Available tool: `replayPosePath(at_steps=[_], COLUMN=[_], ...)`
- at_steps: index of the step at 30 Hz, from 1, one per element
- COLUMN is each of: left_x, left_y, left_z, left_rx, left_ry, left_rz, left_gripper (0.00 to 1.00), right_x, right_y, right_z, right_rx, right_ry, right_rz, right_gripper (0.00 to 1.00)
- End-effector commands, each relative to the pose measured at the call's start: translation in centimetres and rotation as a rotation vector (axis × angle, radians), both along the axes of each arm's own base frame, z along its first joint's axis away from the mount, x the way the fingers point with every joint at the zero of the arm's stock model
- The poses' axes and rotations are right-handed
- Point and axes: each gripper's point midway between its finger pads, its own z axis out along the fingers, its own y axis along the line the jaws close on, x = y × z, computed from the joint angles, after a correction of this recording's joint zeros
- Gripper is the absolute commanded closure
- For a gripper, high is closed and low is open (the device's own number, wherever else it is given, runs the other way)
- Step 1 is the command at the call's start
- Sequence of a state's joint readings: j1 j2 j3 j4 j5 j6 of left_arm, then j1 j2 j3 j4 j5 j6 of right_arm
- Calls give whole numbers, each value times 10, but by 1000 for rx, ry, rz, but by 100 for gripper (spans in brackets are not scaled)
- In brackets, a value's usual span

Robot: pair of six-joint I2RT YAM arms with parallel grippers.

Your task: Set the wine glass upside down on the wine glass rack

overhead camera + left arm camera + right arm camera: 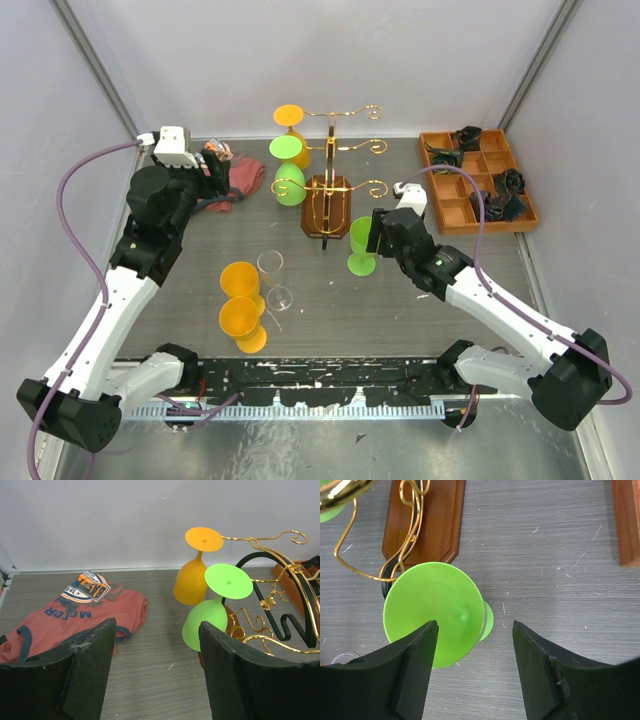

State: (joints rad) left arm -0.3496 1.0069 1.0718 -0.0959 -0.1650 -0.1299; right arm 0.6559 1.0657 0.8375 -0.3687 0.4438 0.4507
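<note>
Operator: Where's the wine glass?

Spotter: Your green wine glass (437,612) stands upright on the desk (560,555), mouth up. It is just beside the wooden base of the wine glass rack (327,195).

Operator: And my right hand?

Spotter: Your right hand (475,630) is poised over that glass, fingers spread wide and grasping nothing. The bowl sits off-centre, nearer 1 finger than the other.

Operator: The left?

Spotter: Your left hand (157,625) is released too. It hovers over bare desk near the red shirt (75,610) and faces the rack's left side. 2 glasses hang there upside down: 1 hanging orange glass (192,582) and 1 hanging green glass (210,617). On the near desk, 2 orange glasses (240,280) and 1 clear glass (271,268) sit close together. Your compartment tray (478,215) is far right.
</note>
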Motion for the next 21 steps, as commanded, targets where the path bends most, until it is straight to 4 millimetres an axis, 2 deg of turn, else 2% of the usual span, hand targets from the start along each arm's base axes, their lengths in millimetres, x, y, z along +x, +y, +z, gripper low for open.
replayPosePath(at_steps=[1,7,14,18,21], left_x=[1,0,-4,-4,-3], left_y=[4,10,8,9,10], left_z=[16,17,19,20,25], left_rx=[3,19,4,5,6], left_ry=[-41,-44,-46,-49,-54], left_rz=[14,42,29,35,42], left_gripper=[26,26,26,26,26], right_x=[10,5,-3,-6,-3], right_y=[8,-1,-21,-43,-69], right_z=[8,-4,-8,-5,2], right_rx=[24,-23,-75,-140,-202], right_ry=[-29,14,28,27,24], right_rz=[12,-11,-65,-133,-213], right_gripper=[36,49,79,92,98])
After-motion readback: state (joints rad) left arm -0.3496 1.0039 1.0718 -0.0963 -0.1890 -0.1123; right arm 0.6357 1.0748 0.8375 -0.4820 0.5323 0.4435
